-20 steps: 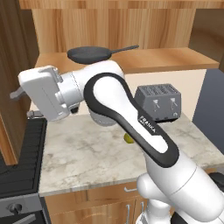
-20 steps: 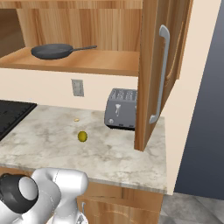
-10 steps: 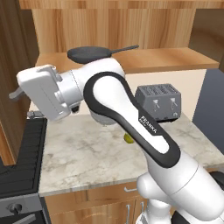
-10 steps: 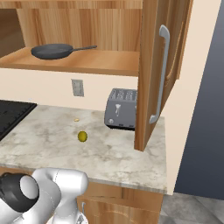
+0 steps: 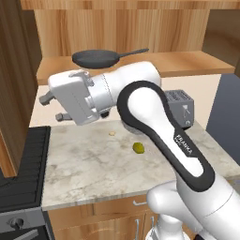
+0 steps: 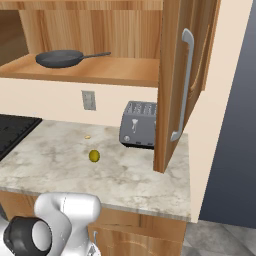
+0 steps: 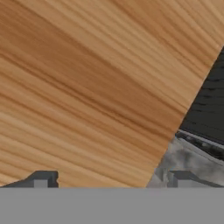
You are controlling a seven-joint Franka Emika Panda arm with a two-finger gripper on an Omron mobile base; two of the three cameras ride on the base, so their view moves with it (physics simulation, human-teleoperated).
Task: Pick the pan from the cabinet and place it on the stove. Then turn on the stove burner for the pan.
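Pan (image 5: 96,58) sits on the cabinet (image 6: 175,80) shelf, toward the shelf's left end, handle pointing right along the shelf, parallel w/ the front edge. Right base view shows same pan (image 6: 60,58) flat on the wood, nothing touching it. Cabinet doors stand open; right door w/ long silver bar handle (image 6: 182,85) hangs out over the counter's right end.

Gripper (image 5: 52,107) is below the shelf and left of the pan, well apart from it, pointing left toward the open left cabinet door (image 5: 16,89). Fingers spread wide, nothing between them. Two dark tips show in the left base view, one above the other, w/ clear gap. In the hand view the tips (image 7: 41,179) sit far apart at the bottom, facing wood grain close up; a strip of counter and stove grate shows at that view's right side.

Stove (image 5: 26,173) adjoins the counter's left edge, black grates bare, grey front panel w/ knob (image 5: 16,223) low left.

Counter (image 5: 103,164): small green-yellow olive-like thing (image 5: 138,148) near the middle, a tiny tan crumb (image 5: 112,133) behind it toward the back edge. Toaster (image 6: 138,123) at the back right, partly behind the open door. Wall outlet (image 6: 89,100) above the counter's back edge, under the shelf.
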